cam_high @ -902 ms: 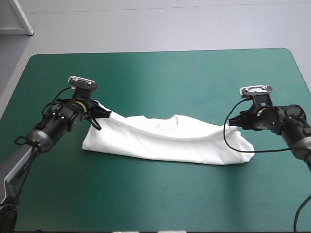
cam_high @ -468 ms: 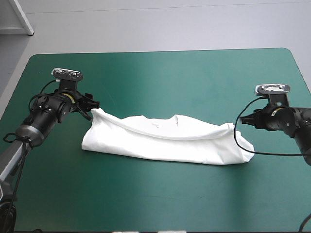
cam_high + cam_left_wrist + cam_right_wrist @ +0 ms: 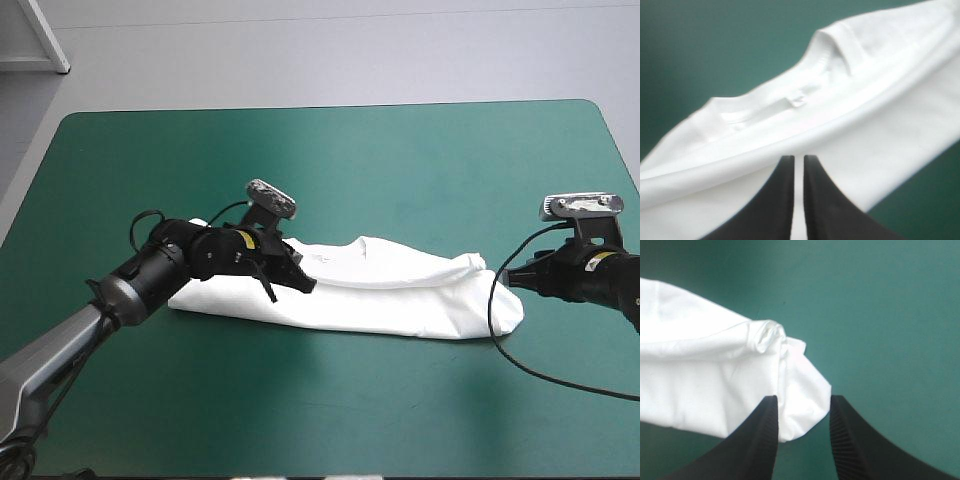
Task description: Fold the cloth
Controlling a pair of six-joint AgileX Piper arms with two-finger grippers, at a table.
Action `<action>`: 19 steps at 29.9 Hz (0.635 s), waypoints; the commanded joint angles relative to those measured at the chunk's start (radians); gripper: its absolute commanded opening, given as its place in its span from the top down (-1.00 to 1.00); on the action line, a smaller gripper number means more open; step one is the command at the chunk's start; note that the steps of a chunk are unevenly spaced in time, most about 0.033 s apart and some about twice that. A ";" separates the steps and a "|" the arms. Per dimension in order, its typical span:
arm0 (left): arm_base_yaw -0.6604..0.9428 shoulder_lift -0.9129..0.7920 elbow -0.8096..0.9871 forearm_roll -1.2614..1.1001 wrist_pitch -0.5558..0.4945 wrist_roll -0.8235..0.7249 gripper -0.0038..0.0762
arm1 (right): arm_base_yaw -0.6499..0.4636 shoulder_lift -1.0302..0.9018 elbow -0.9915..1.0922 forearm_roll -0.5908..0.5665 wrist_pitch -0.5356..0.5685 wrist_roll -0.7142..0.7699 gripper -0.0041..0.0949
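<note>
The white T-shirt (image 3: 400, 295) lies folded into a long band across the middle of the table, collar on the far side. My left gripper (image 3: 305, 284) hovers over the band's left part, just short of the collar. In the left wrist view its black fingers (image 3: 785, 200) stand shut over smooth white cloth (image 3: 865, 125), with the collar and its label ahead of the tips. My right gripper (image 3: 510, 280) sits just off the band's right end. In the right wrist view it is open (image 3: 803, 401), and the T-shirt's bunched right end (image 3: 790, 390) lies at the gap between its fingertips.
Bare teal-green cover (image 3: 350, 170) surrounds the T-shirt, with wide room toward the far edge and the near edge. The left arm reaches across the cloth's left end and hides that corner.
Both grippers let go of the T-shirt's ends. The left one drew back, then swung right to over the cloth's left part. The right one backed off to the right.
</note>
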 commanded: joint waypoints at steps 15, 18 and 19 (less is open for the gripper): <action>-0.088 0.259 -0.031 -0.209 -0.034 0.159 0.86 | -0.010 0.060 0.168 0.191 -0.118 -0.136 -0.26; -0.088 0.264 -0.025 -0.199 -0.035 0.159 0.86 | -0.010 0.128 0.170 0.199 -0.159 -0.136 -0.48; -0.088 0.266 -0.024 -0.199 -0.035 0.159 0.86 | -0.010 0.156 0.170 0.199 -0.174 -0.136 -0.49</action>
